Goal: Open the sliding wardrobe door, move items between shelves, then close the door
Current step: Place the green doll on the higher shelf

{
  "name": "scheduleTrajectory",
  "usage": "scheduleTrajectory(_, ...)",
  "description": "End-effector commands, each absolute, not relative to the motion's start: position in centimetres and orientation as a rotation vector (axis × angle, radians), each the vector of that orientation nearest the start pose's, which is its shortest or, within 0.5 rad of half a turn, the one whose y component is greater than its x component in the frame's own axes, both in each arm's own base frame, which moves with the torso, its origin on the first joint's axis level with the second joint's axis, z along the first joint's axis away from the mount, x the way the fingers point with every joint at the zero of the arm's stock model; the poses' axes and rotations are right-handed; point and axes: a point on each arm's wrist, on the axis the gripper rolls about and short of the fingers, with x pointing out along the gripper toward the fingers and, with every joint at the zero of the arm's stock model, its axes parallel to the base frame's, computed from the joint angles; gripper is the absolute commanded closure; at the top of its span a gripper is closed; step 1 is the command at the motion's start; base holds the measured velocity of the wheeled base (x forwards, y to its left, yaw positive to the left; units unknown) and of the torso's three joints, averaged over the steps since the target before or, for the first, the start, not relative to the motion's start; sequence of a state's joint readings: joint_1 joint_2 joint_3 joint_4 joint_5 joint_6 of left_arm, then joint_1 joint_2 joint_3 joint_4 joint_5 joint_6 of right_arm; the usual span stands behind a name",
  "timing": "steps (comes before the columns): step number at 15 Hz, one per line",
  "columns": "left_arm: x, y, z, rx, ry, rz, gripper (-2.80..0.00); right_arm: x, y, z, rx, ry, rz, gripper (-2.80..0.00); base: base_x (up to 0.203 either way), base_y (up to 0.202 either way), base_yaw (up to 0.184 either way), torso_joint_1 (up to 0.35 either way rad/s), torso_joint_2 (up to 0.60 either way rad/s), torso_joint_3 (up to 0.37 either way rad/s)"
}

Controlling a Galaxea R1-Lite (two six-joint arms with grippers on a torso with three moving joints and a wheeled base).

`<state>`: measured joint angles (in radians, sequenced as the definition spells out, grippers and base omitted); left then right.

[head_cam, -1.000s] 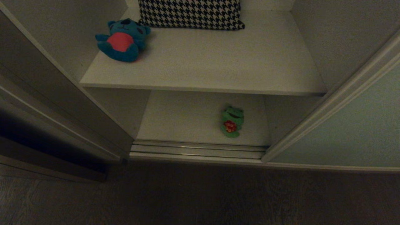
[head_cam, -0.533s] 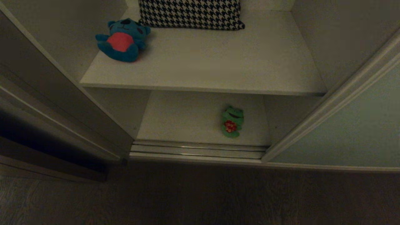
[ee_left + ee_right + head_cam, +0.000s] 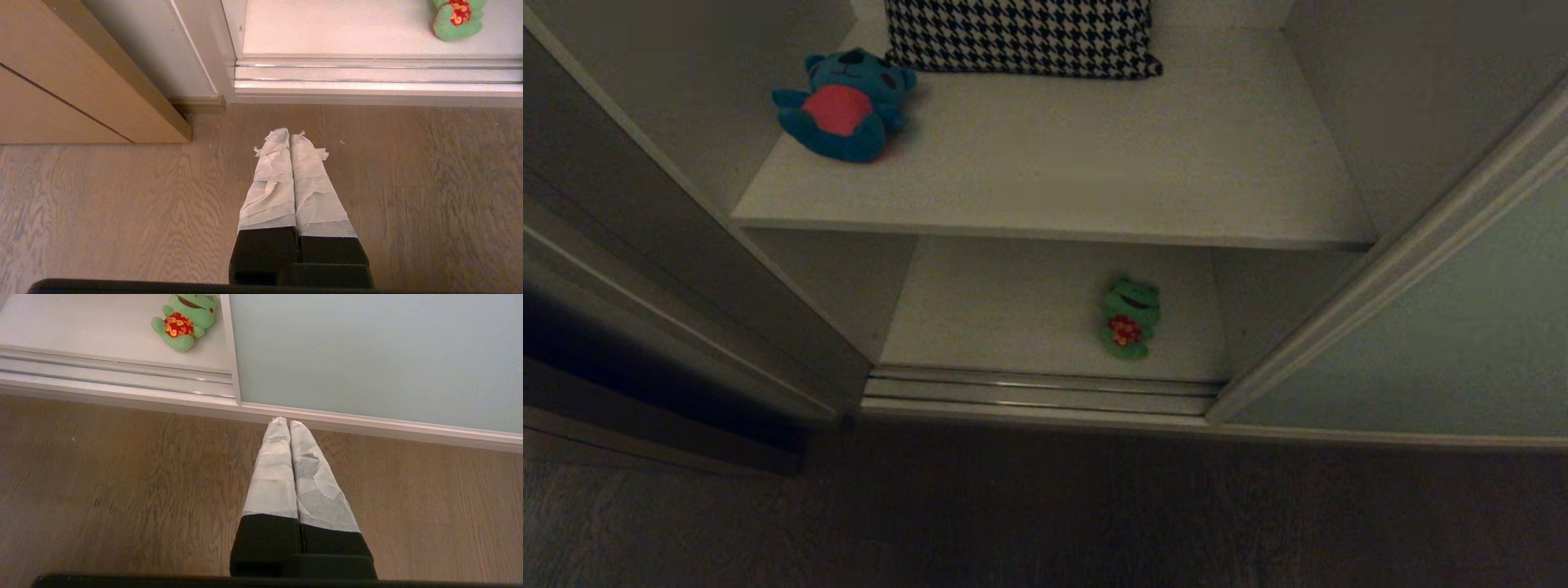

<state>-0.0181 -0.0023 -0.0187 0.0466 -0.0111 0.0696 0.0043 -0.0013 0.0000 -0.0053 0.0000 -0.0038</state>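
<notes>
In front of the bottom track (image 3: pixel 1037 392), near its left end, the left hand (image 3: pixel 289 136) hangs pinched shut and empty over the wooden floor (image 3: pixel 1045 514), while the teal-blue bear (image 3: pixel 843 104) lies on the upper shelf (image 3: pixel 1094 171) above that track. Just behind the track the green frog (image 3: pixel 1129 317) lies on the lower shelf (image 3: pixel 996 310), so a good pick probably means opening the fingers wide before dropping squarely over its soft body. Right of the track, the right hand (image 3: pixel 284 424) is likewise closed on nothing, near the sliding wardrobe door (image 3: pixel 1437 351), already slid aside.
</notes>
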Motion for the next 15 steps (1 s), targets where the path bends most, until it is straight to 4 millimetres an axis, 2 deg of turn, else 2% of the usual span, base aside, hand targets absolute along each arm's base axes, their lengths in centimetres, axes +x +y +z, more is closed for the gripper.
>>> scheduleTrajectory(1,-2.4,0.02,7.58,0.069,0.031,-0.029,0.0,-2.32,-0.01,7.6,-0.005,-0.011,0.005,0.0,0.0,0.0,0.0,0.0,0.0,0.0)
scheduleTrajectory(15,-2.41,0.02,7.62,0.069,0.03,-0.032,0.0,-2.32,-0.01,7.6,-0.005,-0.011,0.005,0.0,0.0,0.0,0.0,0.0,0.0,0.0)
